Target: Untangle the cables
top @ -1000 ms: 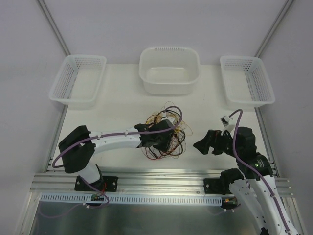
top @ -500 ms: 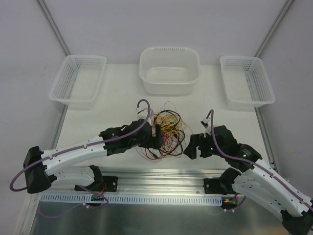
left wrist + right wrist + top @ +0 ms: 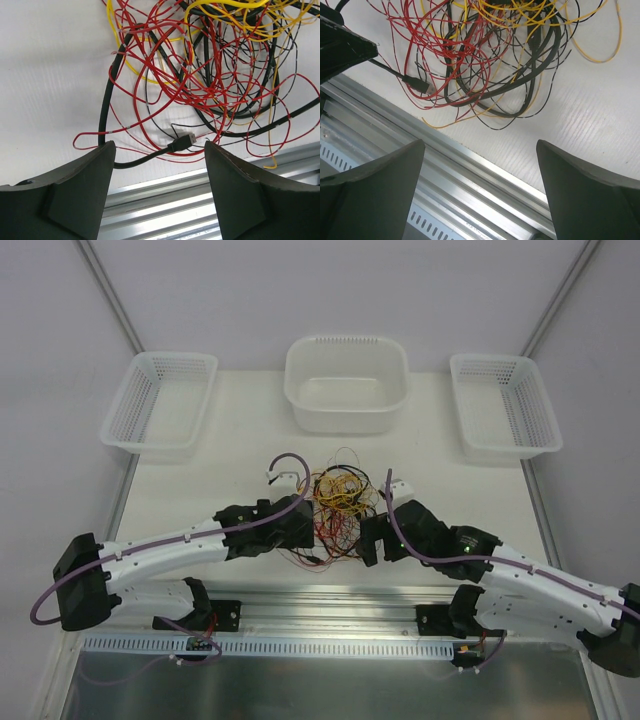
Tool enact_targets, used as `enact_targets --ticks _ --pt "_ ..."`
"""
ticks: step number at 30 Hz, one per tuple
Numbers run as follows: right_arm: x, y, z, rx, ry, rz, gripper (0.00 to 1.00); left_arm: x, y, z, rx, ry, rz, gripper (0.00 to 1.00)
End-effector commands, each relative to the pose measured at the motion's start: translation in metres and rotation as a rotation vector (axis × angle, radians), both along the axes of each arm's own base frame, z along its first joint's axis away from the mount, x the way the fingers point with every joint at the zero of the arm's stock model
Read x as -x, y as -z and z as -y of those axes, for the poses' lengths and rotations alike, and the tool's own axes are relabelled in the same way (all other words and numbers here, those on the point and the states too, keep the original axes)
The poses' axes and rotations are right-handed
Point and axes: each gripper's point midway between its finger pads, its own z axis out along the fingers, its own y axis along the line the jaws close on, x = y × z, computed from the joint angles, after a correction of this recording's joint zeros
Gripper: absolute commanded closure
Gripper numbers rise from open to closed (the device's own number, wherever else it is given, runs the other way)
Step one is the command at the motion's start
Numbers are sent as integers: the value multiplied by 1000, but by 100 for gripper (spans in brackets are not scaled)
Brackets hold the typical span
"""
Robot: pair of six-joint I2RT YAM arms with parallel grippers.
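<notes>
the left hand (image 3: 157, 148) is spread wide, its two dark fingers (image 3: 75, 195) low over the white tabletop (image 3: 45, 75) with nothing pinched between them. a black plug (image 3: 183, 142) on a thick black lead lies in the gap just ahead of the fingertips. the cables (image 3: 210, 75), a knot of red, yellow and black loops, spread out beyond it. the right hand (image 3: 477, 146) is spread too and grips nothing; the same knot lies just ahead of it. seen from above, both arms reach low and flat toward each other, the hands flanking the knot's near side, close to the metal rail (image 3: 330, 598). three white baskets (image 3: 345, 341) sit along the far edge, well apart from the knot.
</notes>
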Motion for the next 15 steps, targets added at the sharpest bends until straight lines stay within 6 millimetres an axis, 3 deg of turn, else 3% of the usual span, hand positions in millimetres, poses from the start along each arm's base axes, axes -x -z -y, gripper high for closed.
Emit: enact_targets --ticks 1,6,12,15 --pt "-12 -24 -10 -58 48 63 1 -6 3 -10 -24 -67 14 27" --pt "-10 -28 -9 -58 44 77 0 -4 -17 -12 44 -59 49 15" --pt "-11 -35 -5 -67 52 101 0 3 -50 -12 152 -8 88 12" --pt "-11 -35 -4 -68 56 104 0 7 -54 -13 176 -1 86 14"
